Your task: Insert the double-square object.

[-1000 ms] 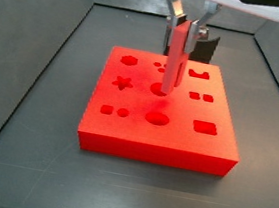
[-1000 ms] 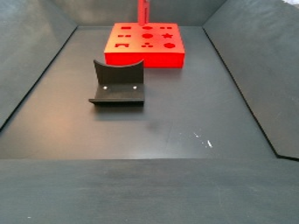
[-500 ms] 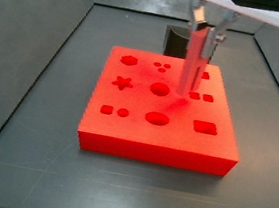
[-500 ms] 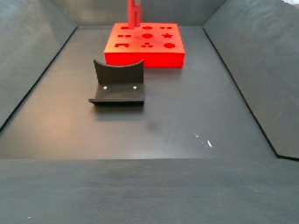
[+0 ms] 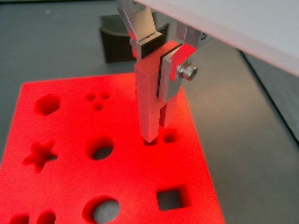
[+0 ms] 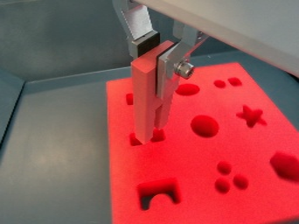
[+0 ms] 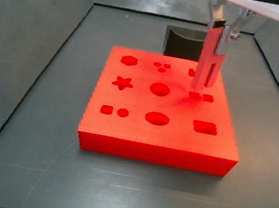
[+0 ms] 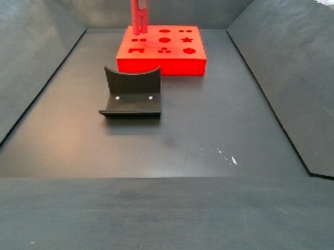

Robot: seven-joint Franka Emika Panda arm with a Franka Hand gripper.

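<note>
My gripper (image 7: 217, 30) is shut on the double-square object (image 7: 209, 57), a slim red-pink bar held upright. It hangs over the right side of the big red block (image 7: 139, 126), which has shaped holes. In both wrist views the bar (image 5: 151, 101) (image 6: 145, 96) sits between the silver fingers (image 5: 177, 64) (image 6: 176, 59). Its lower end hovers just above the block's top, over a small paired hole (image 5: 170, 136) (image 6: 158, 135). It has not yet entered. In a side view the bar (image 8: 137, 14) stands at the block's (image 8: 163, 61) far left corner.
The dark fixture (image 8: 132, 94) stands on the grey floor beside the block. It also shows behind the block (image 7: 182, 39) and in a wrist view (image 5: 114, 41). Sloping dark walls (image 8: 33, 88) enclose the floor.
The gripper has carried the bar from over the block's middle towards its right side in a side view, and its lower end has come down close to the block's top.
</note>
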